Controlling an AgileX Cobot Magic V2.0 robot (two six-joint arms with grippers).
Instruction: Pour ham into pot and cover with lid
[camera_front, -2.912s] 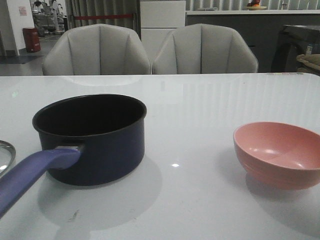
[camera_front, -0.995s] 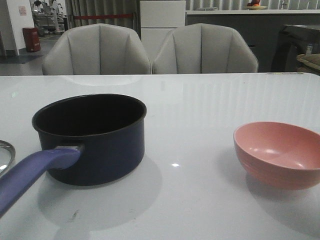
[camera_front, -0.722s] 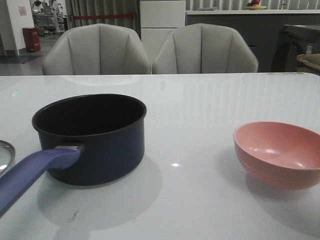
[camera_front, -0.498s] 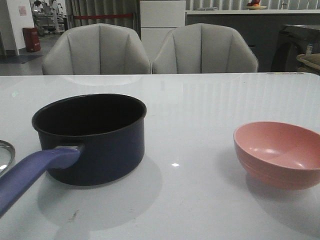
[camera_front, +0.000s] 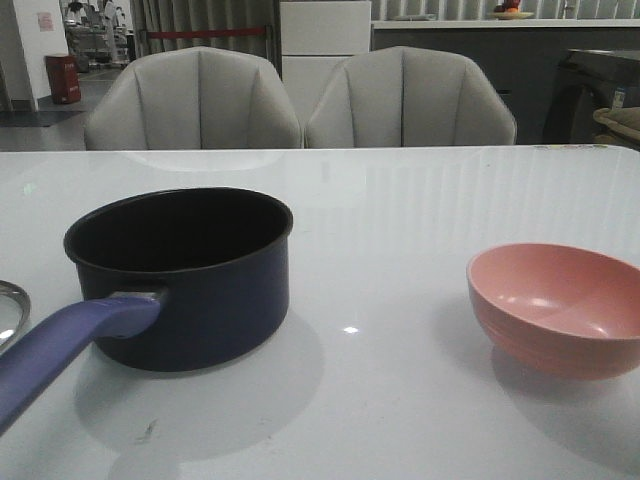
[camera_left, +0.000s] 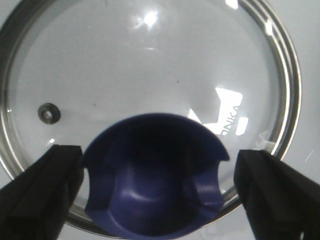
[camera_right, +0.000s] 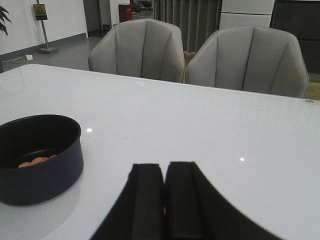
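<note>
Orange ham (camera_right: 34, 161) is already lying in the pot (camera_front: 180, 275) near the counter's left edge. We are straddling the lid (camera_left: 150, 60) knob with the open left gripper (camera_left: 152, 192); covering remains. Right gripper (camera_right: 164, 205) is resting closed, empty.

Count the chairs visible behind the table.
2. One grey padded chair sits at the table's far edge, behind the pot; the second chair is beside it, toward the right. Others may be out of frame.

Pot (camera_front: 180, 275) left on table (camera_front: 400, 220), ham (camera_right: 34, 161) inside; bowl (camera_front: 558, 308) well apart at right; lid (camera_front: 10, 310) just left of pot handle; chairs (camera_front: 300, 100) behind table.
</note>
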